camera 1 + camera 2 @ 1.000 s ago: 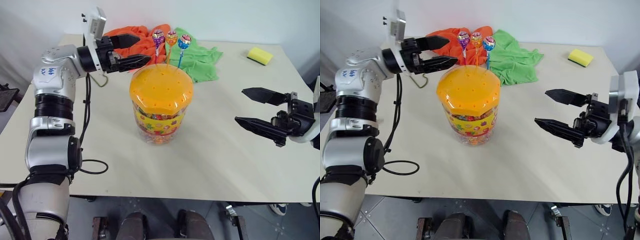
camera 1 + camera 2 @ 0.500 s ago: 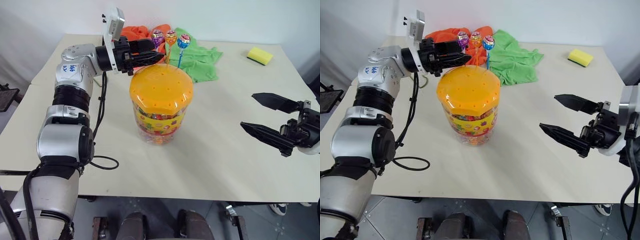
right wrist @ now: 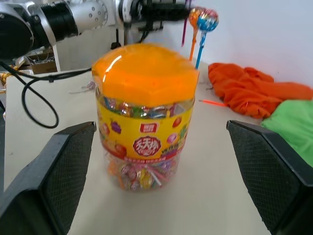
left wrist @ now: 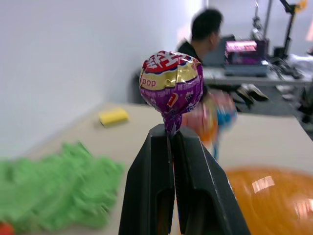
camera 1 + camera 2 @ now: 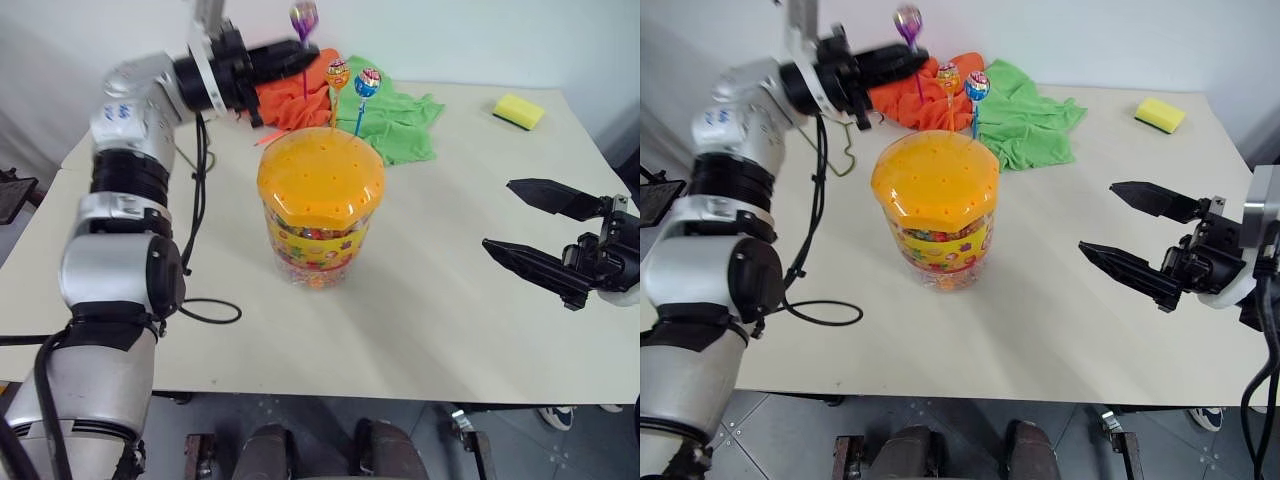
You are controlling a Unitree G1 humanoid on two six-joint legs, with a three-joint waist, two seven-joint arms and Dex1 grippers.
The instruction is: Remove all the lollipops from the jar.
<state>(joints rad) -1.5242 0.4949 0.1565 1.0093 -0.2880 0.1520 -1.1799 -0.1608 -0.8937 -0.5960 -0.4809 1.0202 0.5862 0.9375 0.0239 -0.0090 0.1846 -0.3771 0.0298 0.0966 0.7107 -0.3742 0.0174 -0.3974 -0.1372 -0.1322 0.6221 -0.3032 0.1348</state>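
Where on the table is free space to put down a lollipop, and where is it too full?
Bare table: the wide stretch between the jar and the right gripper, and the near edge in front of the jar. Crowded: behind the jar, where the orange cloth and green cloth lie.

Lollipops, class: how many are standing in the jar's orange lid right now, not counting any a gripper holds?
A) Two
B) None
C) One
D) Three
A. The orange lollipop and the blue lollipop stand in the lid of the jar, while the left gripper is shut on the purple lollipop, held up clear of the lid.
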